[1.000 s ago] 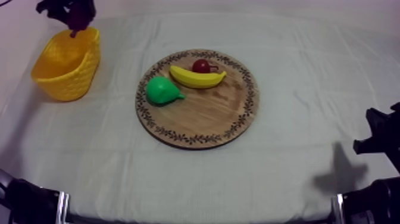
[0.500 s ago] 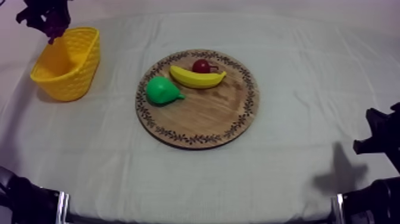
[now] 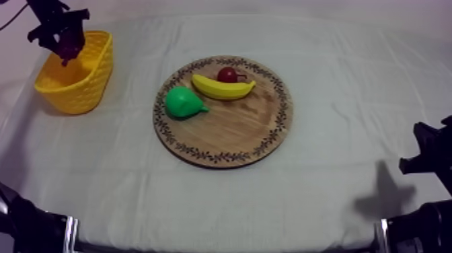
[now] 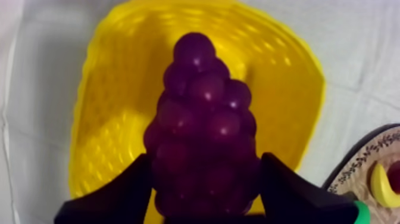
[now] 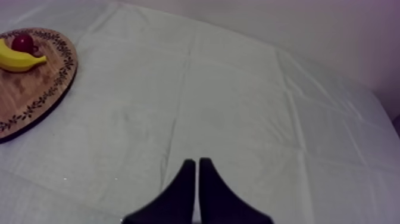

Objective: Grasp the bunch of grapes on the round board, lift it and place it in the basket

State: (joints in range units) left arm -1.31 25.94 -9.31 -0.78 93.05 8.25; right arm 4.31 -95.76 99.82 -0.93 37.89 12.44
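Observation:
My left gripper hangs over the yellow basket at the table's far left, shut on the dark purple bunch of grapes. The left wrist view shows the grapes clamped between my two black fingers, directly above the basket's hollow. The round wooden board lies mid-table and carries a banana, a green pear and a small red fruit. My right gripper rests low at the right, fingers together as a narrow wedge.
Wrinkled grey-white cloth covers the table. A wide stretch of bare cloth lies between the board's edge and my right gripper. Black arm parts sit at the lower corners.
My left gripper, still holding the grapes, has shifted left from the basket's far rim and then come down lower over the basket. The right arm has not moved.

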